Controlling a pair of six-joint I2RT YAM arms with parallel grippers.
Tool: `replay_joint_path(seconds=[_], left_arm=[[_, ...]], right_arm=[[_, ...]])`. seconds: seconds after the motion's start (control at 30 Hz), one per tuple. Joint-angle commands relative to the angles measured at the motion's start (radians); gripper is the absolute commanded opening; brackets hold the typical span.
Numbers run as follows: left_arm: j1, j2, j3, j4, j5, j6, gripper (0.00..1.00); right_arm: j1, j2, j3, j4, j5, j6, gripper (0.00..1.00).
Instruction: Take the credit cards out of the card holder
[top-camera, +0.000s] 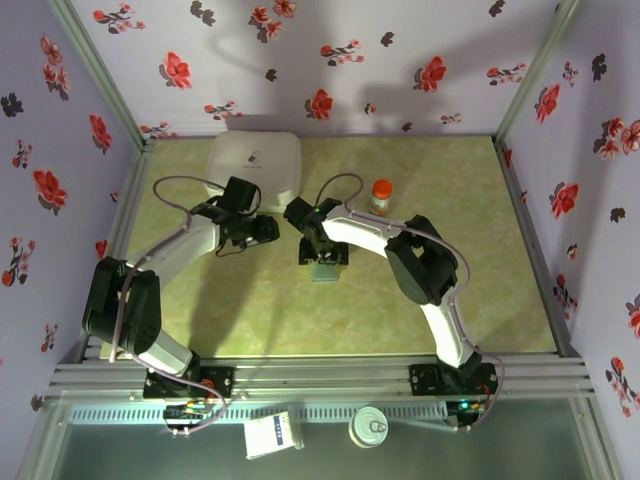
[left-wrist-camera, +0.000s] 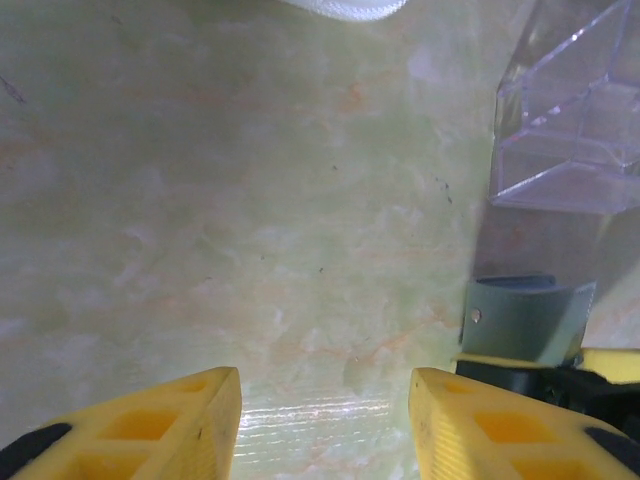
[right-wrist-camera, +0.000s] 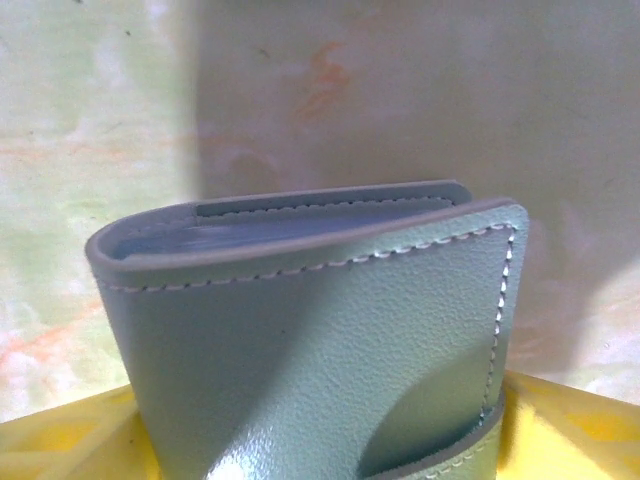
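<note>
The card holder (right-wrist-camera: 330, 330), a grey-teal stitched wallet, is folded and stands between the yellow fingers (right-wrist-camera: 60, 440) of my right gripper (right-wrist-camera: 320, 450), which is opening around it. From above, the card holder (top-camera: 324, 269) sits just under the right gripper (top-camera: 322, 252) at mid-table. The credit cards are hidden; a blue-grey inner panel (right-wrist-camera: 250, 238) shows in the fold. My left gripper (left-wrist-camera: 325, 390) is open over bare table, a little left of the card holder (left-wrist-camera: 525, 320). From above, the left gripper (top-camera: 264, 231) points right toward it.
A white rounded box (top-camera: 254, 165) stands at the back, behind the left arm. An orange-capped bottle (top-camera: 381, 195) stands behind the right arm. A clear faceted plastic piece (left-wrist-camera: 570, 120) shows beyond the holder. Flowered walls enclose the green table (top-camera: 470, 290).
</note>
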Motion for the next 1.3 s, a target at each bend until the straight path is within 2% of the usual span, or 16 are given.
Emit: replay_joint_path(seconds=[0.0, 0.1, 0.27, 0.47, 0.57, 0.67, 0.83, 0.97, 1.27], left_arm=[[0.002, -0.013, -0.023, 0.038, 0.067, -0.013, 0.46], [0.002, -0.008, -0.04, 0.058, 0.082, -0.03, 0.46], [0.001, 0.005, -0.067, 0.128, 0.156, -0.081, 0.45], [-0.01, 0.035, -0.099, 0.219, 0.222, -0.154, 0.39], [-0.024, 0.046, -0.105, 0.249, 0.234, -0.179, 0.3], [-0.044, 0.068, -0.108, 0.283, 0.252, -0.2, 0.2], [-0.085, 0.112, -0.111, 0.365, 0.305, -0.258, 0.01], [-0.108, 0.138, -0.123, 0.429, 0.328, -0.308, 0.0], [-0.122, 0.17, -0.12, 0.43, 0.331, -0.324, 0.0]], right_arm=[[0.007, 0.01, 0.033, -0.059, 0.032, 0.024, 0.81], [0.007, -0.02, 0.027, -0.07, 0.045, 0.014, 0.84], [0.007, -0.069, 0.027, -0.078, 0.055, -0.008, 0.84], [-0.009, -0.132, -0.021, -0.051, 0.03, -0.042, 0.83], [-0.011, -0.156, -0.036, -0.054, 0.024, -0.057, 0.81], [-0.016, -0.175, -0.052, -0.06, 0.041, -0.067, 0.75], [-0.043, -0.196, -0.108, -0.017, 0.021, -0.074, 0.52], [-0.052, -0.196, -0.149, 0.039, -0.03, -0.071, 0.4], [-0.051, -0.177, -0.146, 0.071, -0.073, -0.079, 0.31]])
